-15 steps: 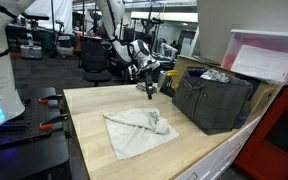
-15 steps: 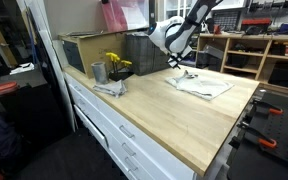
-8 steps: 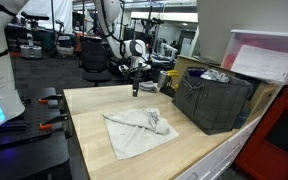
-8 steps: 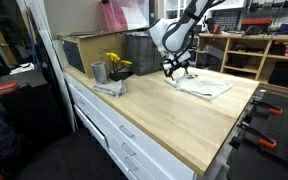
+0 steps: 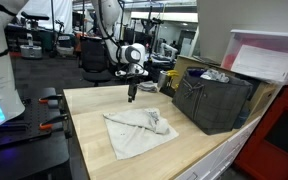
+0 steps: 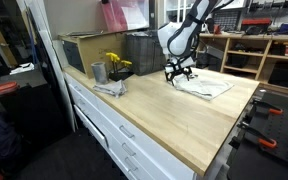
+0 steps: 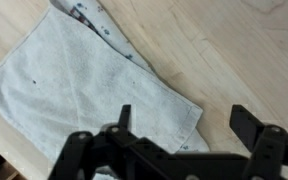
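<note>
My gripper (image 5: 131, 97) is open and empty, hanging above the wooden tabletop (image 5: 94, 150) over the far edge of a crumpled white cloth (image 5: 136, 127). In the wrist view the two dark fingers (image 7: 184, 125) straddle one corner of the cloth (image 7: 74, 85), which lies flat with small dark specks. It also shows in an exterior view, where the gripper (image 6: 177, 71) hovers just above the cloth (image 6: 206, 86).
A dark mesh basket (image 5: 214, 100) with items stands at the table's far side, a white box (image 5: 269, 58) behind it. A metal cup, yellow-handled tools (image 6: 112, 68) and another cloth (image 6: 110, 88) sit near a table edge.
The gripper has moved across the table away from the basket and lowered toward the cloth's corner. The cloth has not moved.
</note>
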You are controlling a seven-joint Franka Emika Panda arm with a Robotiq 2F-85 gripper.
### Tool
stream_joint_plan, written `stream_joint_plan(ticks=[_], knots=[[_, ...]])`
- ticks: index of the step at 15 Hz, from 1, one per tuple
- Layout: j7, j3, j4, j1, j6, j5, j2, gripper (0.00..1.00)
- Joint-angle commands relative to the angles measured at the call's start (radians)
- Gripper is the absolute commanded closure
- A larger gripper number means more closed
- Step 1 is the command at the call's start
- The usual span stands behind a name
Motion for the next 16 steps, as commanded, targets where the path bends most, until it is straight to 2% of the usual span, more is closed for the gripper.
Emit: stream_joint_plan(ticks=[1,11,13,16], knots=[[0.007,-0.039,-0.034,0.018,0.065,0.026,-0.001,0.00],[0.026,-0.092,-0.024,0.045,0.133,0.055,0.057,0.00],[0.036,-0.113,-0.024,0.058,0.142,0.047,0.062,0.06],[0.040,-0.129,-0.016,0.072,0.145,0.047,0.070,0.06]])
